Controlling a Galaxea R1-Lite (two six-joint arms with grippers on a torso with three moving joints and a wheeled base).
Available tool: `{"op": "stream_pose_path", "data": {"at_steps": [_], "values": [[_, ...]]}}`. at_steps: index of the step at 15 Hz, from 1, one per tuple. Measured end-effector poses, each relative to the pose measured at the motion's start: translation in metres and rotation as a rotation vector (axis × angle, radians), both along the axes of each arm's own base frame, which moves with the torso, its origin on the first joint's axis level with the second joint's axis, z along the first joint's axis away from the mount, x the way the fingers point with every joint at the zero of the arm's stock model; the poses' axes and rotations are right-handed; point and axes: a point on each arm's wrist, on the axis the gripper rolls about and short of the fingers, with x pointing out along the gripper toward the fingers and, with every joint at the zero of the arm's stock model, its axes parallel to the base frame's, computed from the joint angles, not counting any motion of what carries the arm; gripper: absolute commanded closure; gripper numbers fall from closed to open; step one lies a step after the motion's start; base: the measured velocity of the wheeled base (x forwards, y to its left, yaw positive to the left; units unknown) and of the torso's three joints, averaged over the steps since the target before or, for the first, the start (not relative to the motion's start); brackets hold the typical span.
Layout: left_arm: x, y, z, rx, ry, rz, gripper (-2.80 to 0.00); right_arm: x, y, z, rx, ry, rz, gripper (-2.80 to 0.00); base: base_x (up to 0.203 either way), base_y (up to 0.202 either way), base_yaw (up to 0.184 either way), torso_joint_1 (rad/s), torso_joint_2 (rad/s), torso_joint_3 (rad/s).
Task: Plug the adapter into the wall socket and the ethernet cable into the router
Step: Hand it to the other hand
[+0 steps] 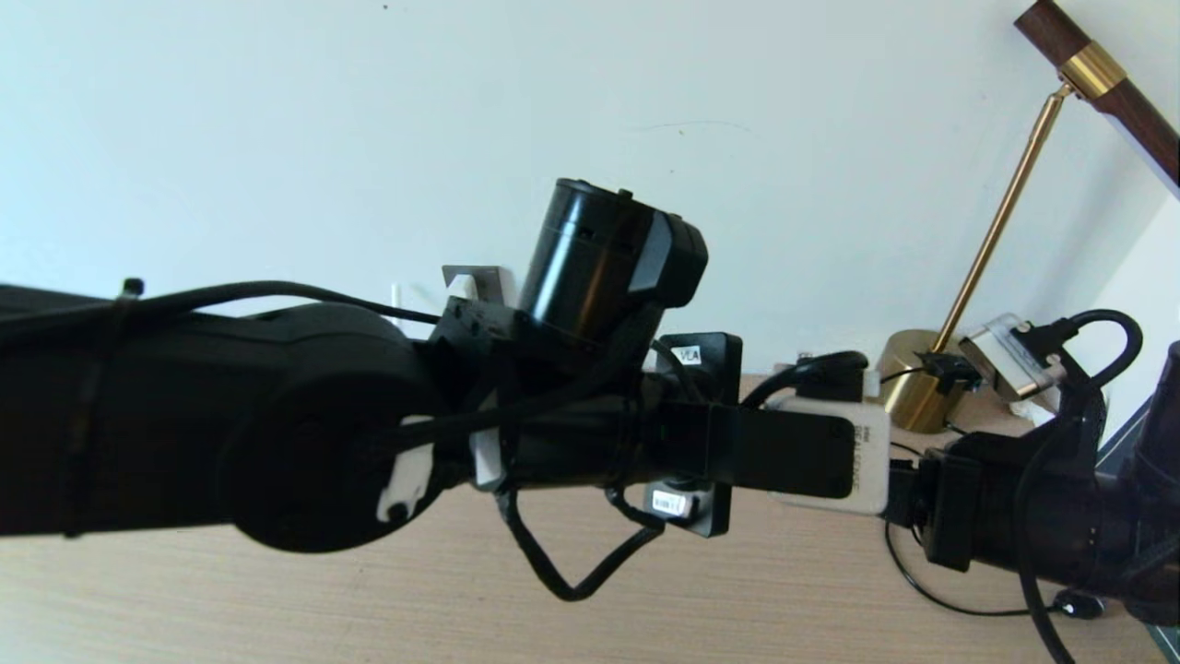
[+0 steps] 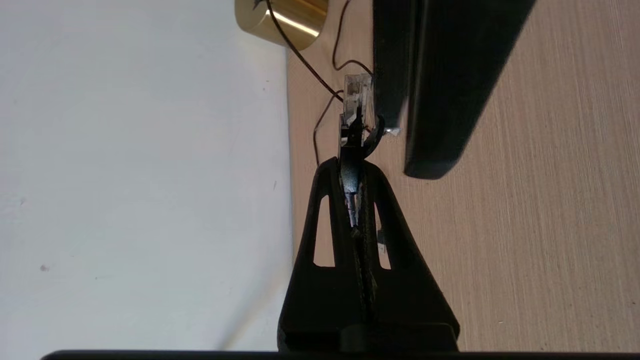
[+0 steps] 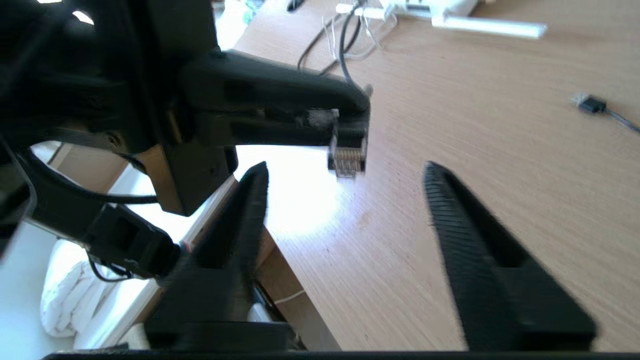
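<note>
My left gripper point(image 2: 352, 162) is shut on the ethernet cable's black plug, whose clear tip point(image 2: 357, 97) sticks out past the fingertips. The right wrist view shows that plug point(image 3: 347, 152) hanging above the wooden desk, just beyond my right gripper point(image 3: 345, 167). The right gripper is open, with nothing between its fingers. One right finger point(image 2: 440, 90) lies close beside the plug. The router point(image 3: 450, 12) lies far off on the desk with a white antenna point(image 3: 490, 27). The grey wall socket point(image 1: 479, 273) peeks from behind my left arm, with a white block, apparently the adapter point(image 1: 458, 288), against it.
A brass lamp point(image 1: 908, 383) stands at the back right by the wall, its base point(image 2: 282, 20) near the plug. A small black USB-like plug point(image 3: 592, 104) lies on the desk. Thin cords point(image 3: 345, 45) trail near the router. The desk edge point(image 3: 280, 250) runs under my right gripper.
</note>
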Motion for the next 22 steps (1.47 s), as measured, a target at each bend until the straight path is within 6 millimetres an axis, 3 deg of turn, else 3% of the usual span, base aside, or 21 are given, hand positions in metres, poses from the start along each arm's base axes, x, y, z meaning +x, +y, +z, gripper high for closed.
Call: {"op": "stream_pose_path", "data": {"at_steps": [9,11,22], "values": [[-0.007,0.009,0.002,0.001,0.001,-0.001,0.0,0.006,0.003,0.012,0.021,-0.034,-0.004,-2.8,0.0,0.0,0.0,0.0,0.0,0.0],[-0.008,0.01,0.003,-0.002,0.0,-0.001,0.0,0.006,0.003,0.012,0.022,-0.036,-0.005,0.0,0.0,0.0,0.0,0.0,0.0,0.0],[-0.01,0.009,0.002,-0.004,0.011,0.003,0.0,0.011,0.006,0.013,0.02,-0.037,-0.004,0.0,0.0,0.0,0.0,0.0,0.0,0.0]]}}
